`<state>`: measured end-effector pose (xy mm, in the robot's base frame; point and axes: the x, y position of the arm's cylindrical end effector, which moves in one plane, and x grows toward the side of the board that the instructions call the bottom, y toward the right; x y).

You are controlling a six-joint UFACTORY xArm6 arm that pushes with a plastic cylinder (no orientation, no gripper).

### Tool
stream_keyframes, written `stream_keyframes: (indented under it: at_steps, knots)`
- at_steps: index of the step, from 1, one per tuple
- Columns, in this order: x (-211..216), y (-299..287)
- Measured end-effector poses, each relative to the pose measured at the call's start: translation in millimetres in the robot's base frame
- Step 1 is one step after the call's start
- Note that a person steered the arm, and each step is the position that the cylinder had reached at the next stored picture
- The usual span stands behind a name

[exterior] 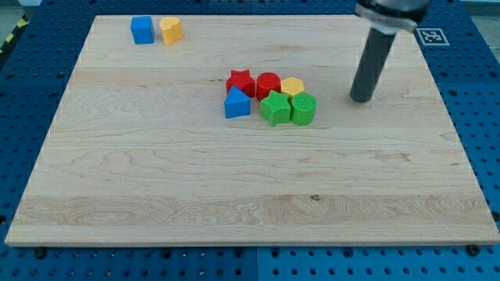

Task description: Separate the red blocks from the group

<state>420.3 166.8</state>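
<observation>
A cluster of blocks sits near the board's middle. It holds a red star, a red cylinder, a yellow block, a blue triangular block, a green star and a green cylinder. The two red blocks touch each other at the cluster's top left. My tip rests on the board to the view's right of the cluster, apart from the green cylinder and the yellow block.
A blue cube and a yellow block stand side by side near the board's top left corner. The wooden board lies on a blue perforated table. A marker tag sits off the board's top right.
</observation>
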Motion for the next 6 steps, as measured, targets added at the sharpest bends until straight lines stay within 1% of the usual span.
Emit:
stream_keyframes:
  at_steps: [1, 2, 3, 4, 5, 6]
  knots:
    - [-2, -28]
    - [-30, -66]
    - [-30, -61]
    - [-7, -36]
    - [6, -65]
    - [-8, -137]
